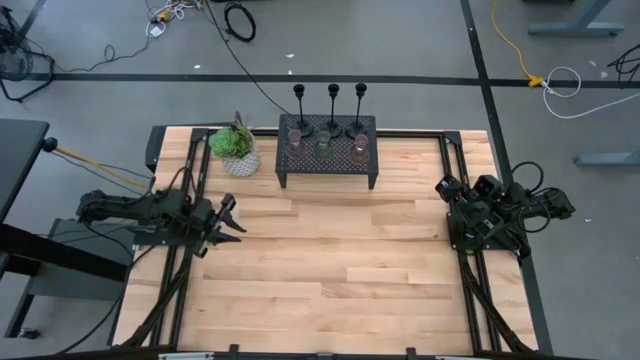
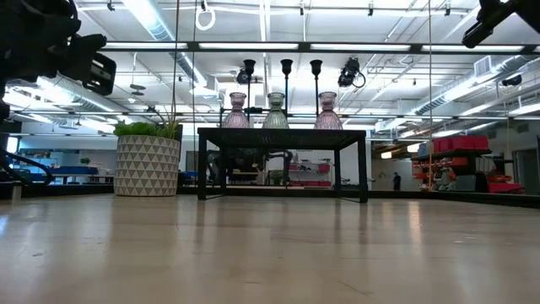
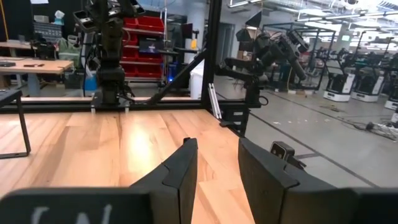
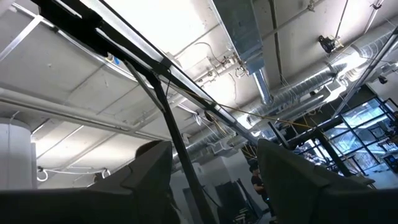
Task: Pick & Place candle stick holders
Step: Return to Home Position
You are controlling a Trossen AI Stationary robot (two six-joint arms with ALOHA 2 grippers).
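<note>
Glass cups (image 2: pixel 276 111): three in a row on top of the rack (image 2: pixel 283 132), the olive one between the two pinkish ones.
Black stems (image 2: pixel 287 80): three upright in a row just behind the cups, on the same rack.
Handling, cups: probably light, stiff, slick and brittle. A gentle pinch at the narrow neck seems safest.
Handling, stems: likely rigid metal, tall and easy to tip. Best held low on the stem and kept upright.
Rack: at the far edge of the bench (image 1: pixel 330 280), with the plant (image 1: pixel 236 143) just beside it.
Left tool (image 3: pixel 216 143): over the left edge of the bench, well apart from the rack, fingers spread with a gap, holding nothing.
Right tool (image 4: pixel 214 158): at the right edge, tilted up toward the ceiling, fingers spread and empty.
Progress: all six look placed.
</note>
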